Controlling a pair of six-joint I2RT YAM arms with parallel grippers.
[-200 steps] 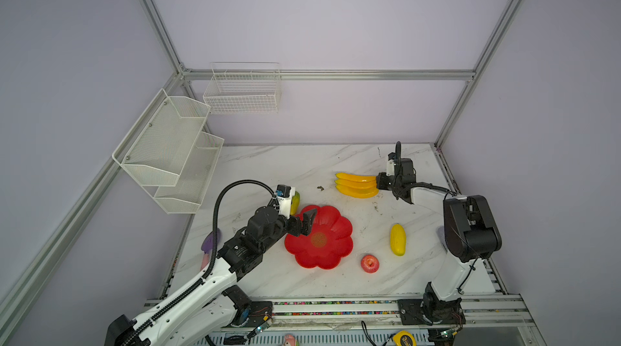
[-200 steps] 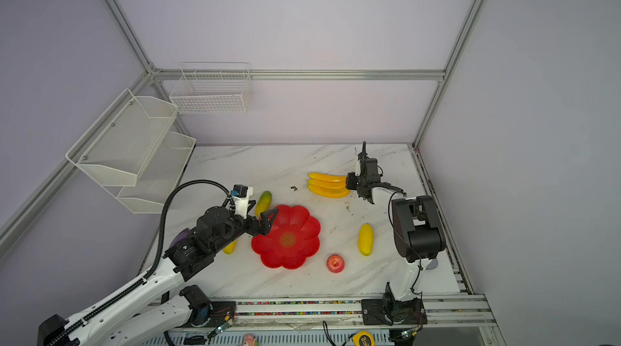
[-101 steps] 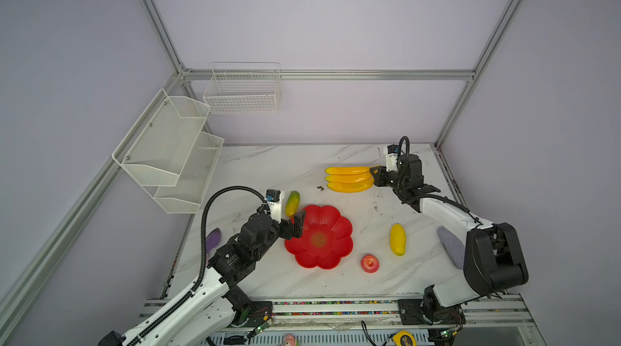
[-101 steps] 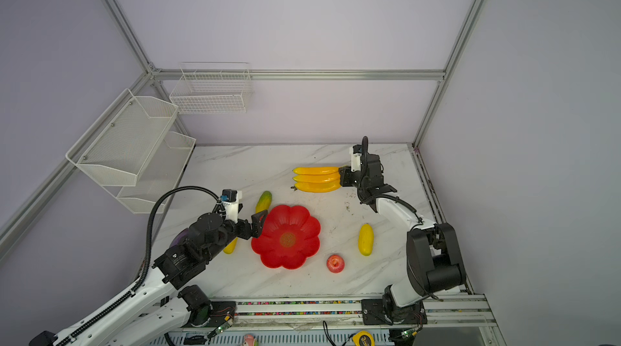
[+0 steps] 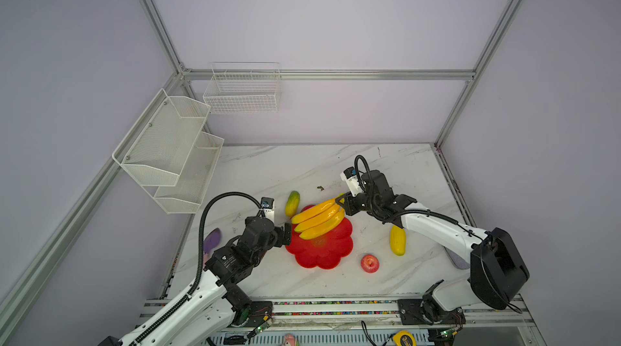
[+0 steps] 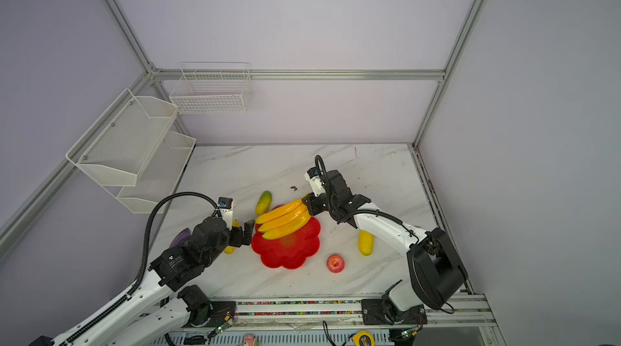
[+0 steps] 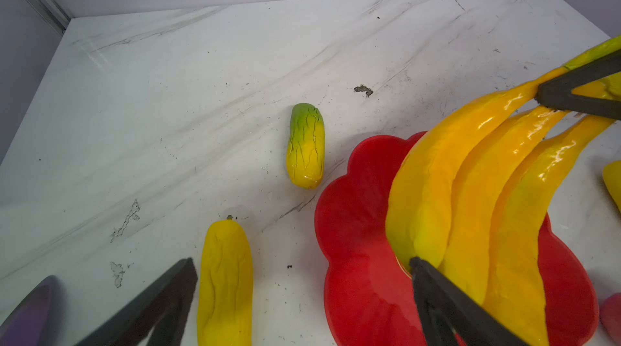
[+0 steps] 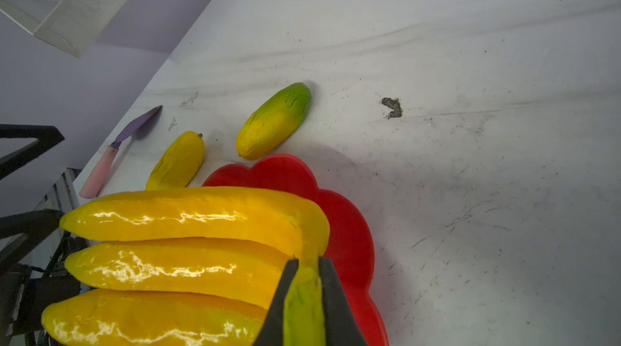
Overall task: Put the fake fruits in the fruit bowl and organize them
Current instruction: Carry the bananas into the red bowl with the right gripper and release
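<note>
Nearest you, apple (image 5: 369,263) and yellow fruit (image 5: 398,240) are lying unplaced on the desk (image 5: 302,166). Your left fingers (image 7: 440,297) are hanging apart beside the fruit bowl (image 5: 331,258); your right fingers (image 8: 336,304) are clamping the banana bunch (image 5: 319,220) over it. Beyond, the green fruit (image 5: 292,203) is waiting.

Enclosure: plain lavender walls (image 5: 319,18) on the far, left and right sides. Aluminium frame bars (image 5: 329,74) run up the corners and along the far wall.

Desk (image 5: 302,166): white with grey marble veining, scuffed; one dark chip (image 5: 320,188) mid-surface.

White wire basket (image 5: 242,92) hangs on the far wall, left of centre. Two-tier white mesh shelf (image 5: 168,146) is fixed to the left wall.

Metal rails (image 5: 336,307) run along the near edge.

Light even and diffuse; shadows soft.
</note>
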